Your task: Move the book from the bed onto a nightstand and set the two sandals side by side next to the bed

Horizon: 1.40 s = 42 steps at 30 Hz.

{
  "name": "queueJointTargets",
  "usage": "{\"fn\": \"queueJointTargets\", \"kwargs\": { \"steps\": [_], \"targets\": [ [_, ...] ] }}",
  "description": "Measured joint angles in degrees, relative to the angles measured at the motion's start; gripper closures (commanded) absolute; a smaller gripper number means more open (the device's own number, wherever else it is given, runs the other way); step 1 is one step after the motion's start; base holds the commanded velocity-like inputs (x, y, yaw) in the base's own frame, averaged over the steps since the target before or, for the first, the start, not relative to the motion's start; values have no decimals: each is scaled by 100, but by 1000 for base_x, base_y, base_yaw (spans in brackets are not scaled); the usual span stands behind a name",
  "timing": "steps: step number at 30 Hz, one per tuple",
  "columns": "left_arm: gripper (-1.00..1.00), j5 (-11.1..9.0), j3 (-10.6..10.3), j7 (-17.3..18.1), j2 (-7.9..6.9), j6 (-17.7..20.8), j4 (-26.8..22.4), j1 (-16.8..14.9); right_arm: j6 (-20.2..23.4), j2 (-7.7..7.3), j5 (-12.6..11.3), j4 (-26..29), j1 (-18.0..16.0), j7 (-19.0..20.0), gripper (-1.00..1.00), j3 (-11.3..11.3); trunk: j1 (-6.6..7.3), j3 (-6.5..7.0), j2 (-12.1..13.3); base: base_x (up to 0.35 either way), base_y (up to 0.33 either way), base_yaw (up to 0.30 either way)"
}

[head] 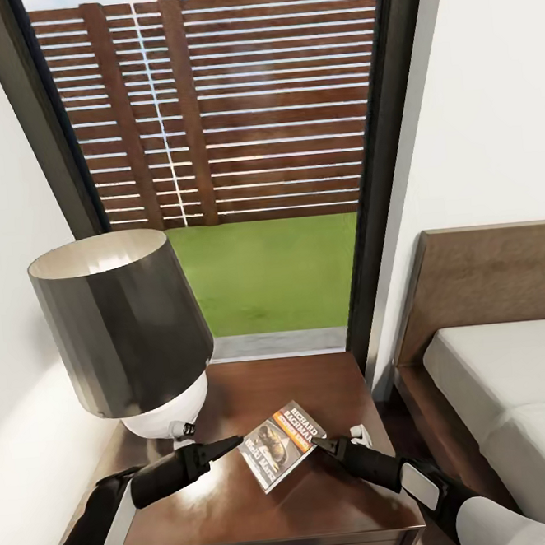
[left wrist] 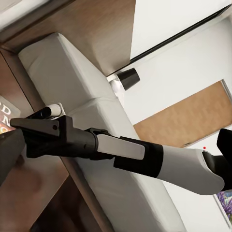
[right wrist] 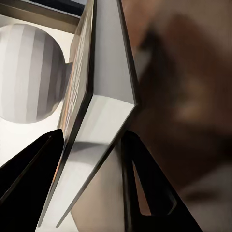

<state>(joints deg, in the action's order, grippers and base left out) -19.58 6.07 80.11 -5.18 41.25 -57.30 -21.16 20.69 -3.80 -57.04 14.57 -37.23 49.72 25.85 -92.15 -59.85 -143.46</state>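
Note:
The book (head: pixel 282 453), a thick hardcover with a dark cover and orange band, hovers tilted just over the nightstand (head: pixel 315 384). My right gripper (head: pixel 322 443) is shut on its right edge. In the right wrist view the book (right wrist: pixel 101 96) stands edge-on between the two dark fingers (right wrist: pixel 29 164). My left gripper (head: pixel 236 442) points at the book's left corner, open and a little short of it. A corner of the book (left wrist: pixel 4 113) shows in the left wrist view. The bed (head: pixel 514 384) lies to the right. The sandals are out of view.
A lamp (head: pixel 119 319) with a big dark shade stands on the nightstand's left half, close to my left arm. Behind is a tall window (head: pixel 236 143) with grass and a slatted fence. A narrow gap of floor separates nightstand and bed frame.

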Motion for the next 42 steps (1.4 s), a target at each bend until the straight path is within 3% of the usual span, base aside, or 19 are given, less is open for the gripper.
{"fn": "queueJointTargets", "kwargs": {
  "steps": [7,33,34,42],
  "targets": [
    [-100,0,0,0,0,-1,0,1,55,-2,-50,9,-3,16,100,-49,-10,-87,-6,0,0,0],
    [-100,0,0,0,0,-1,1,0,31,1,-57,8,-1,24,100,-40,-10,-88,-6,0,0,0],
    [-100,0,0,0,0,-1,0,0,26,2,-44,7,-2,24,-100,-41,-10,-88,-6,0,0,0],
    [-100,0,0,0,0,-2,0,0,23,2,-48,7,-3,25,-100,-36,-10,-88,-6,0,0,0]
  ]
}}
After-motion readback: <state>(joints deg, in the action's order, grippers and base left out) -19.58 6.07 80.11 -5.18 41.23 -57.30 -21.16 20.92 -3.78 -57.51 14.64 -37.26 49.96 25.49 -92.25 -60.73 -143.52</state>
